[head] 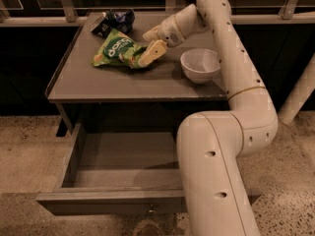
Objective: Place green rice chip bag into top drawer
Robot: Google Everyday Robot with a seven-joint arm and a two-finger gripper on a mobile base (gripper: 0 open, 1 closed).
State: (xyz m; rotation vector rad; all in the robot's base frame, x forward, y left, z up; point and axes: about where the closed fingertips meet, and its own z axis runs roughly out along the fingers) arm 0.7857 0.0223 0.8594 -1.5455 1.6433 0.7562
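The green rice chip bag (118, 50) lies on the grey table top (98, 85), left of centre, its left part bunched upward. My gripper (149, 45) reaches in from the right, and its beige fingers (153, 53) close on the bag's right end. The top drawer (110, 202) stands pulled open below the table, toward the camera. Its inside is empty, and its small knob (150, 211) shows at the front panel. My arm covers the drawer's right part.
A dark blue-black snack bag (115, 21) lies at the table's back, just behind the green bag. A white bowl (199, 65) stands on the table to the right of the gripper. A railing runs behind the table. The floor is speckled stone.
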